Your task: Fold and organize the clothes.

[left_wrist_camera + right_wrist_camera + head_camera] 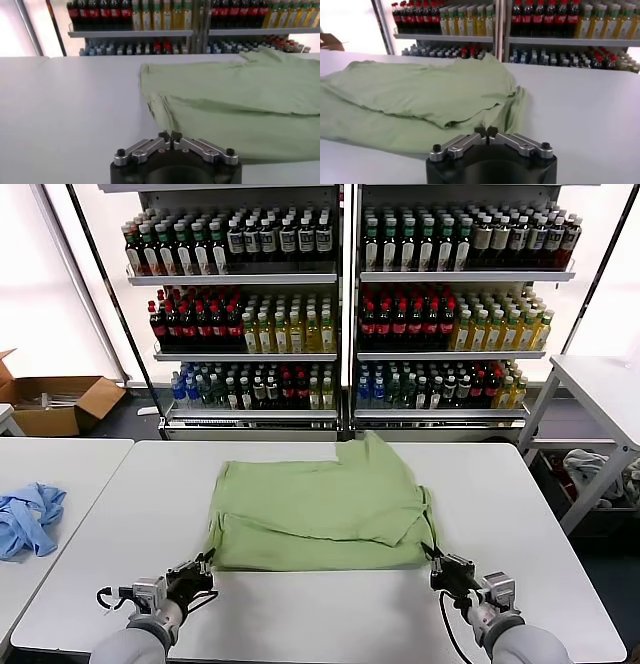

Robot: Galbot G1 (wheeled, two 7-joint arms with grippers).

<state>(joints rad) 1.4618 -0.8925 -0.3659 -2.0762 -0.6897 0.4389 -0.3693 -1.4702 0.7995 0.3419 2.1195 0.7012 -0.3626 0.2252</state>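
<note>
The clothes, a light green shirt (320, 504), lie partly folded in the middle of the white table (330, 614), one layer lapped over another. My left gripper (207, 560) is at the shirt's near left corner, shut, with the cloth's edge pinched between its tips. In the left wrist view the gripper (170, 136) meets the shirt (225, 100) at that corner. My right gripper (432, 552) is shut on the near right corner. In the right wrist view its tips (485, 132) press into the green cloth (420, 95). Collar, buttons and print are hidden.
A crumpled light blue garment (25, 519) lies on the neighbouring table to the left. Behind the table stand shelves of bottles (340, 304). A cardboard box (60, 404) sits on the floor at the far left, and another table (600, 374) stands to the right.
</note>
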